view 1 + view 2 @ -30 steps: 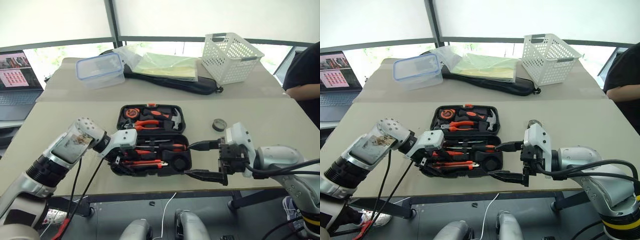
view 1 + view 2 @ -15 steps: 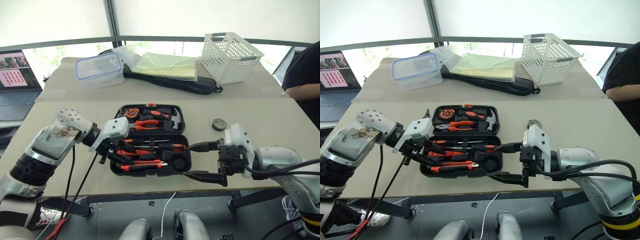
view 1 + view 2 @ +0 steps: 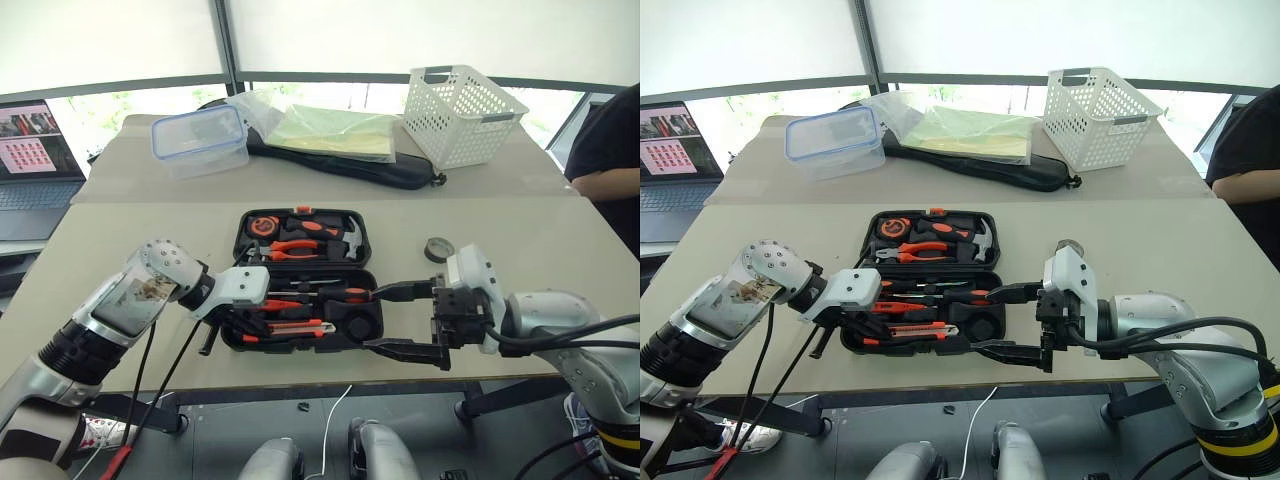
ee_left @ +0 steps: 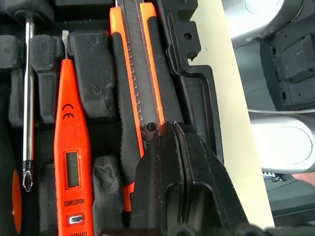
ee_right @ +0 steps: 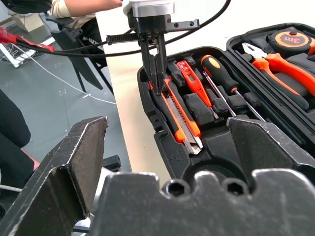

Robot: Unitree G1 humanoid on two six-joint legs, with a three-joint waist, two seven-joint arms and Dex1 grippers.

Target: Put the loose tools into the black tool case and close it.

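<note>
**Left gripper pinched shut over the knife slot, right gripper wide, tape roll still out on the table**

Head views: your black tool case [image 3: 300,280] lies open on the near table [image 3: 120,225], lid half away from you with tape measure [image 3: 263,226], pliers [image 3: 298,247] and hammer [image 3: 345,240] seated. Your left gripper [image 3: 872,322] sits over the case's near-left corner, fingers together, nothing between them. Your right gripper [image 3: 405,320] hangs just off the case's right end, jaws spread wide, empty. The small dark tape roll [image 3: 438,249] rests on the table right of the case, apart from it. On the far table: clear blue-rimmed box [image 3: 200,140], long black bag [image 3: 340,160], white basket [image 3: 462,113]. Laptop [image 3: 35,150] far left, a person's arm [image 3: 608,182] at the right edge.

Left wrist view: here you get the detail the head views lack. The black-and-orange utility knife [image 4: 140,83] lies in its recess along the case edge, the closed fingertips [image 4: 170,135] right at its near part; contact cannot be told. The orange tester screwdriver [image 4: 73,162] is seated beside it, then a screwdriver shaft [image 4: 28,98].

Right wrist view: the left gripper shows from the front, its fingers a single closed point over the knife's end. A black-and-orange screwdriver [image 5: 221,81] lies beyond the tester. Your right fingers [image 5: 74,167] frame the view, far apart.
</note>
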